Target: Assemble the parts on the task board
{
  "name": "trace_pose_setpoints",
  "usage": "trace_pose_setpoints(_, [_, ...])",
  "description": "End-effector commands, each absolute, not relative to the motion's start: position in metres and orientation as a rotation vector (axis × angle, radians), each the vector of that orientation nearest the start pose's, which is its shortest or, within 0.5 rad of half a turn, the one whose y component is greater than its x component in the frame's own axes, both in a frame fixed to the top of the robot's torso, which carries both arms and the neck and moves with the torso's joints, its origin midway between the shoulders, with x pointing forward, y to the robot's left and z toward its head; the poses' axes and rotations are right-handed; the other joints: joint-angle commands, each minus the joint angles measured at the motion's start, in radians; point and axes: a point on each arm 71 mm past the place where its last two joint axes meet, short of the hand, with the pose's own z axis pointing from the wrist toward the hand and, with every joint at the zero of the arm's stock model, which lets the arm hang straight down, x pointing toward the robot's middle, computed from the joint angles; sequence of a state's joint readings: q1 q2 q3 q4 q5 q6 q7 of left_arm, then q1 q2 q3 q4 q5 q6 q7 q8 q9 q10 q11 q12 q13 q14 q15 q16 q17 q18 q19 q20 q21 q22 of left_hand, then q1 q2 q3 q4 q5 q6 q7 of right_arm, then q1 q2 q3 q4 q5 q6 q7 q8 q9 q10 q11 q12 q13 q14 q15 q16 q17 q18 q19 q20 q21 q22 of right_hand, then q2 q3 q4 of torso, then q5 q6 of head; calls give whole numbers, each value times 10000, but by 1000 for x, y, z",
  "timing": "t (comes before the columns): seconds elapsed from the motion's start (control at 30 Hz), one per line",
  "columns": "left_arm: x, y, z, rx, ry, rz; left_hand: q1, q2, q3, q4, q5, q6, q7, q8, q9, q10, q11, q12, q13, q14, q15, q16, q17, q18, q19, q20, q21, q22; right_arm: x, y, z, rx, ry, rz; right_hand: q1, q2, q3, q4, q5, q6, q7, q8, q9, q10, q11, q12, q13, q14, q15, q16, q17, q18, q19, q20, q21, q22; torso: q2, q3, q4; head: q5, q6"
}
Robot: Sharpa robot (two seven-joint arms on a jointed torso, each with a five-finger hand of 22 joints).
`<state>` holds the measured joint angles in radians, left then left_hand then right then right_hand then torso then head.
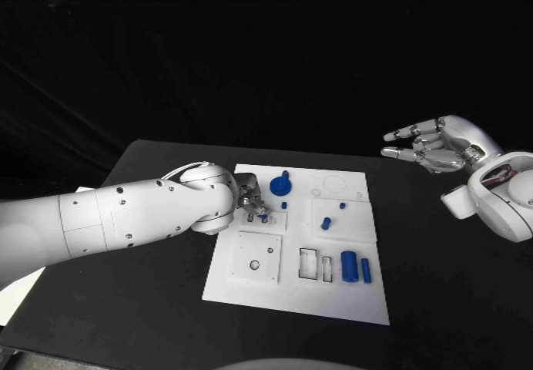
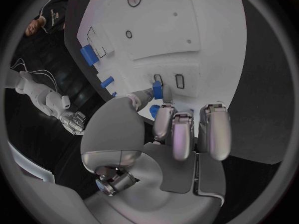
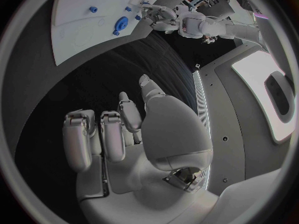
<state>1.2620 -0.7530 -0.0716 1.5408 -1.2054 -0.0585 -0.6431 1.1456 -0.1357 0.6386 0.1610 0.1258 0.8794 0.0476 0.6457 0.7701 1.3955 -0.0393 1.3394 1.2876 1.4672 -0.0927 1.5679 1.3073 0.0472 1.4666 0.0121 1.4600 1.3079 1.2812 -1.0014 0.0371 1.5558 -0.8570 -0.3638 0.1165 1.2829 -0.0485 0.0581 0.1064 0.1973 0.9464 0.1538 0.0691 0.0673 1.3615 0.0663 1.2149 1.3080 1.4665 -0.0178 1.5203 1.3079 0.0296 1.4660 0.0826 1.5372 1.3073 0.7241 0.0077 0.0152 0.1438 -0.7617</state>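
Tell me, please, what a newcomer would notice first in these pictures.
Probably the white task board in the middle of the black table, with blue parts on it. Next, the left hand at the board's far left area, pinching a small blue part over small slots. The right hand hangs empty beyond the table's far right corner.

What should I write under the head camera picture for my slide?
Left hand holds a small blue part over the white task board; right hand waits open.
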Motion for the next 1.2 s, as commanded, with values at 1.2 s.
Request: trace_pose_setpoints(1.2, [485, 175, -205, -757, 21845, -2616, 119, -42, 1026, -1160, -109, 141, -164, 55, 33, 80, -2, 50, 11, 1036, -55, 29, 2635, -93, 458, -8, 69, 731, 496, -270, -109, 3427, 15081, 9931, -58, 69, -51, 49, 50, 92, 1, 27, 12, -70, -2, -34, 48, 832, 55, -62, 1782, -152, 805, 59, 2, 1972, 13, 7, 3, -2, -96])
